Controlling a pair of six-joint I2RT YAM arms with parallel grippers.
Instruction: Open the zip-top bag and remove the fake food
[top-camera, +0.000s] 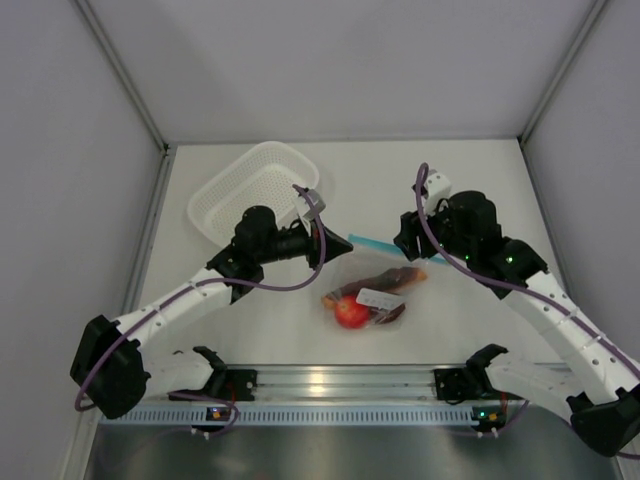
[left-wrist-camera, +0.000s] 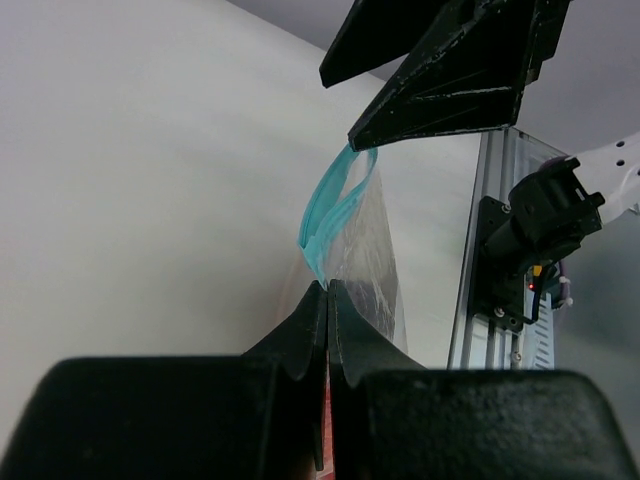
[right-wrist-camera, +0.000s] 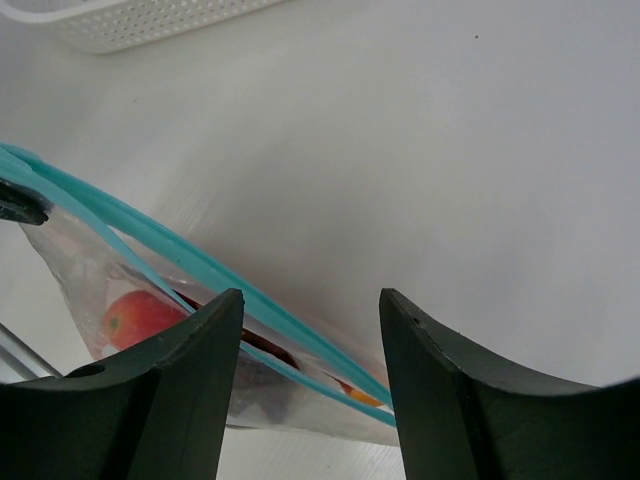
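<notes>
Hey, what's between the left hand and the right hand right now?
The light blue zip strip of the zip-top bag spans the gap from left hand to right hand; the top view shows it.

The zip-top bag (top-camera: 375, 262) is thin clear plastic, crinkled and glossy, with a smooth light blue plastic zip strip along one edge. Inside it, the red ball (top-camera: 350, 313) of the fake food (top-camera: 392, 279) has a smooth, shiny skin. At the upper left of the top view, the basket (top-camera: 255, 185) is white perforated plastic with a matt look. The table (top-camera: 450, 190) is white, smooth and matt. Along the bottom runs a rail (top-camera: 340, 382) of bright, reflective metal. The left gripper (left-wrist-camera: 326, 290) and right gripper (right-wrist-camera: 310, 295) have matt black, finely grainy fingers.
</notes>
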